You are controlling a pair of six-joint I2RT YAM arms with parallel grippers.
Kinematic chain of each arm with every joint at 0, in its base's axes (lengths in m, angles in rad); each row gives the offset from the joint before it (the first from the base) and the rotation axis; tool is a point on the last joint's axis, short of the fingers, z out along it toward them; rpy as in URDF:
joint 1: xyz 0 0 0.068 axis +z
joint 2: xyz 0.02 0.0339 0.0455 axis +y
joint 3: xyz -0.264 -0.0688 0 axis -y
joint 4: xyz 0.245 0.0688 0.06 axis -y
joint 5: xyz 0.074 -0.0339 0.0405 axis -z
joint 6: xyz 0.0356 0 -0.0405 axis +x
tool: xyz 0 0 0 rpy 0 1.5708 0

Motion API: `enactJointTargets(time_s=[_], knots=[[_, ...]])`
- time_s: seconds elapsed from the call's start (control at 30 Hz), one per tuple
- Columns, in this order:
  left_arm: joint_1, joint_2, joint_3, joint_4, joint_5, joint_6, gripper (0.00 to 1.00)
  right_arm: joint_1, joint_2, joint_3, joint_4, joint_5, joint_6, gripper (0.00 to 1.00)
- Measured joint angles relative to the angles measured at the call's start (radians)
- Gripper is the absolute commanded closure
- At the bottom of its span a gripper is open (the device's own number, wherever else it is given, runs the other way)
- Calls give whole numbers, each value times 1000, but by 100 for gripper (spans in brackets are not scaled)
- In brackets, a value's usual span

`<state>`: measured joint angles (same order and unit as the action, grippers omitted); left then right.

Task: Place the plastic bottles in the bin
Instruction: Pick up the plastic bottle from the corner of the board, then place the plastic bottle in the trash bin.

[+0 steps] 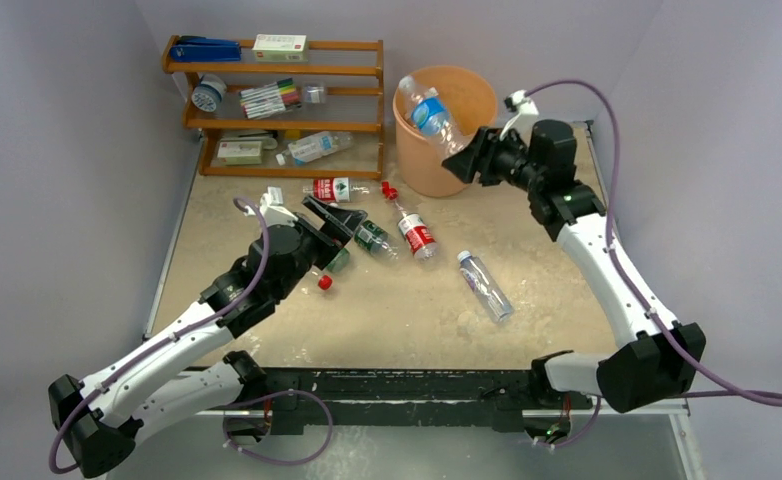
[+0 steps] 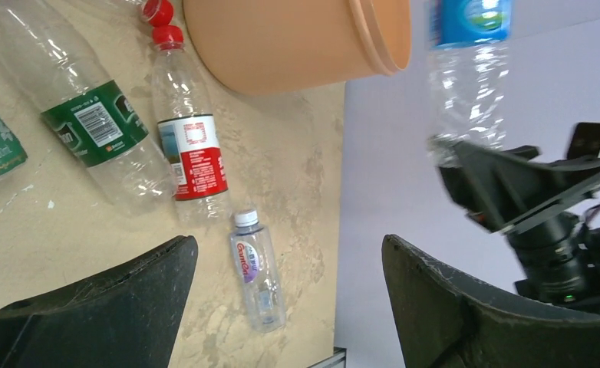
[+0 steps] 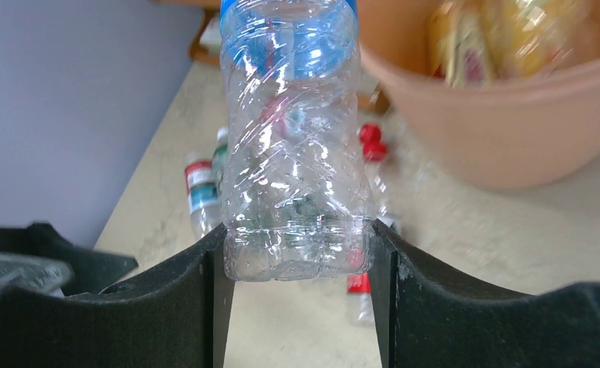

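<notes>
The left tool (image 1: pixel 335 220) stands wide with nothing between its fingers (image 2: pixel 97 307), well above the table (image 1: pixel 417 330). Below it lies a green-labelled bottle (image 1: pixel 339 260), partly hidden by the arm and cut off at the edge of the left wrist view. To the right a small purple-labelled bottle (image 1: pixel 485 286) lies alone. Farther on, a second green-labelled bottle (image 1: pixel 372 237) and a red-labelled bottle (image 1: pixel 417 235) lie close together; whether they touch is unclear. Another red-labelled bottle (image 1: pixel 335 188) lies near the foot of the shelf (image 1: pixel 277 125). The right tool (image 1: pixel 464 158) is closed on the base of a blue-labelled bottle (image 1: pixel 429 112), held tilted with its neck over the mouth of the bin (image 1: pixel 437 170). Both wrist views cut off this bottle's cap. The bin stands at the far side of the table. In the right wrist view its contents are a yellowish blur that cannot be made out. On the shelf one clear bottle (image 1: pixel 317 147) lies on its side, and the other items there are too small to tell.
</notes>
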<state>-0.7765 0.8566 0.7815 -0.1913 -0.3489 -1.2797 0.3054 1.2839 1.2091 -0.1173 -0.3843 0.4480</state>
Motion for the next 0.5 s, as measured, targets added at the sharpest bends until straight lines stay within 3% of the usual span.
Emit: enactJointTargets(time_s=[0.3, 0.5], knots=[[0, -27, -44, 18, 9, 7, 10, -116, 171, 261, -45, -9, -53, 50], [0, -50, -45, 19, 14, 18, 10, -145, 343, 354, -89, -28, -66, 41]])
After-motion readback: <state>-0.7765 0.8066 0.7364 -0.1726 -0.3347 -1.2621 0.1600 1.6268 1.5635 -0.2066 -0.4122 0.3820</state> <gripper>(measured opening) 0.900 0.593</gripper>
